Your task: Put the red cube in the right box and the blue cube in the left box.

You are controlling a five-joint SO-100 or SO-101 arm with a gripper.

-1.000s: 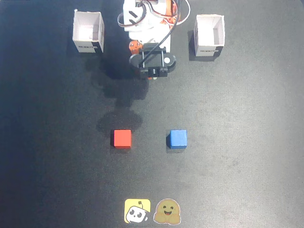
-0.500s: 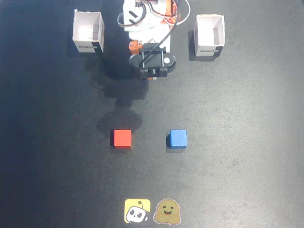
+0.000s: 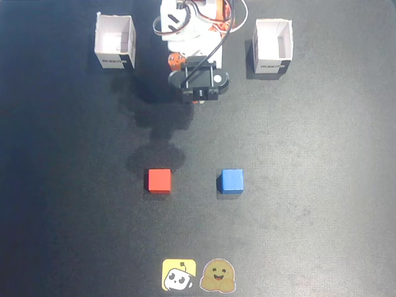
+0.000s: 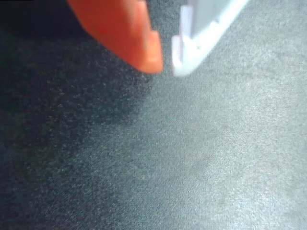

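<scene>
We see our fingers (image 4: 166, 64) nearly closed and empty above bare tabletop (image 4: 201, 163). The red cube (image 3: 159, 180) and blue cube (image 3: 231, 180) sit apart, far from both boxes (image 3: 115, 41) (image 3: 272, 46). Descending without opening, we would probably just meet bare tabletop.

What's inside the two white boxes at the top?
In the fixed view, the box on the left and the box on the right show only bare white inner walls. No cube is inside: the red cube and blue cube sit on the mat. The floors are partly hidden by the walls.
</scene>
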